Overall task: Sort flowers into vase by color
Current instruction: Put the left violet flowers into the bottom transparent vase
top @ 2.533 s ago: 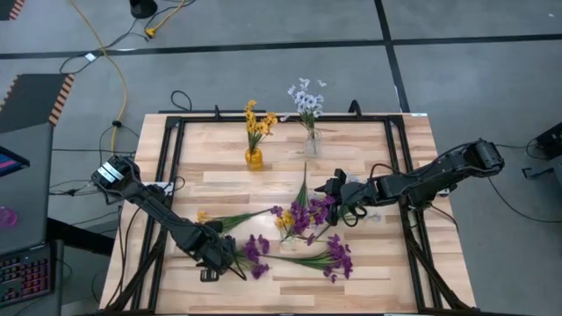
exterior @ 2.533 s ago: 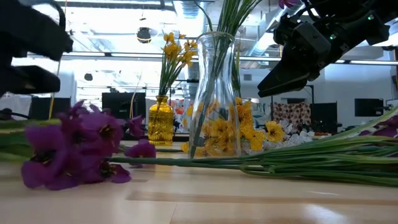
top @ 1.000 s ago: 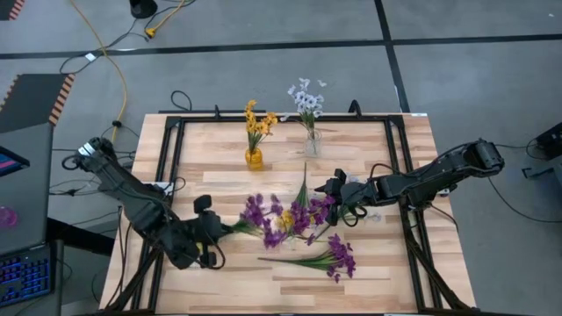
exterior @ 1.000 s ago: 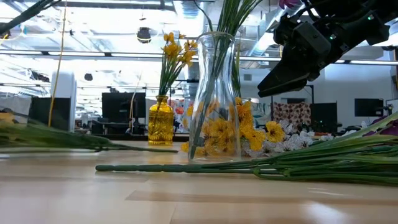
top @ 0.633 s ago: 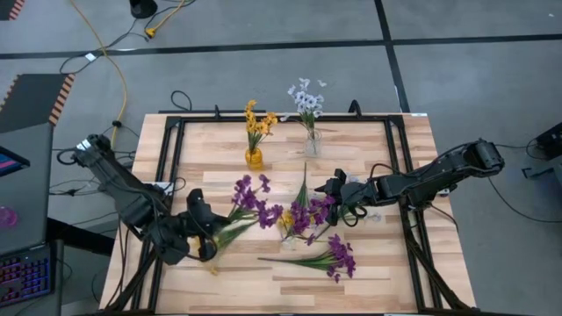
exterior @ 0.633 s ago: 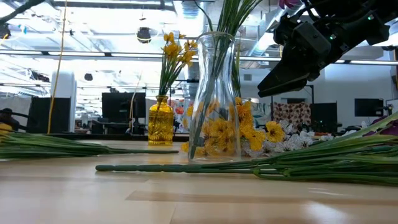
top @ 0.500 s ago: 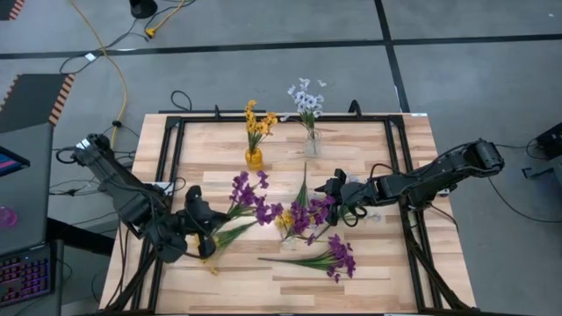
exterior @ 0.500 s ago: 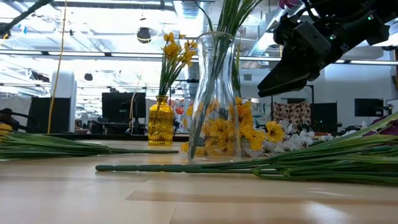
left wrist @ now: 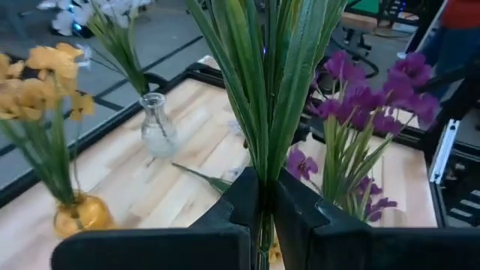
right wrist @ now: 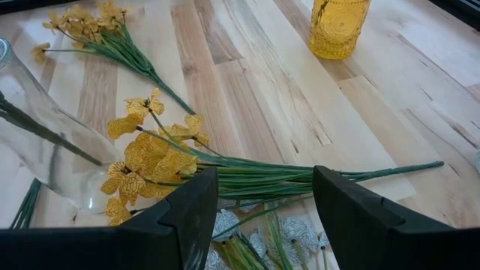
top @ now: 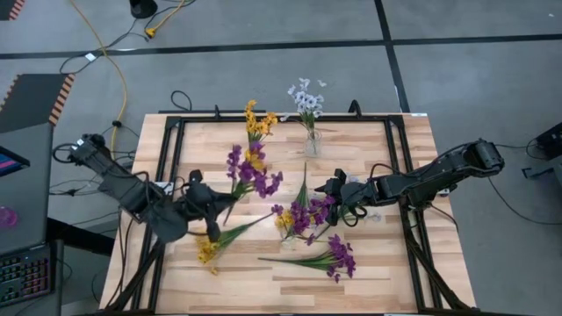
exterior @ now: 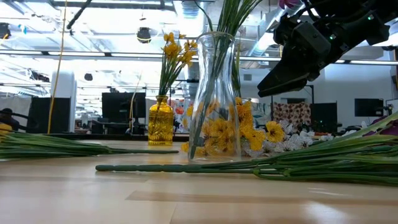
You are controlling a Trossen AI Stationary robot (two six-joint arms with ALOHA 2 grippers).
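Note:
My left gripper (top: pixel 211 209) is shut on a purple flower sprig (top: pixel 249 172), lifted above the table's left half, its blossoms near the yellow vase (top: pixel 254 159) that holds yellow flowers. A clear vase (exterior: pixel 214 99) at the centre holds purple flowers (top: pixel 304 215). Beside it, my right gripper (top: pixel 338 189) hovers open above loose yellow flowers (right wrist: pixel 154 159) and white flowers (right wrist: pixel 294 231), which lie on their sides. A small clear vase (top: pixel 312 142) at the far edge holds white flowers. My left gripper pinches the purple sprig's bundle of green stems (left wrist: pixel 259 171) between its two fingers, low on the stems. The fingers come from the table's left, roughly level, and lie across the stems. The sprig is lifted clear, slanting toward the far right.
A yellow sprig (top: pixel 209 251) lies on the table near the left gripper, its stem pointing toward the centre. Another purple sprig (top: pixel 329 259) lies near the front edge. A black frame (top: pixel 171 132) runs around the tabletop.
My left gripper has risen and swung toward the far edge, tipping upward, still shut on the purple sprig. The sprig's blossoms have gone from beside the centre pile to near the yellow vase. The yellow sprig under it stays on the table.

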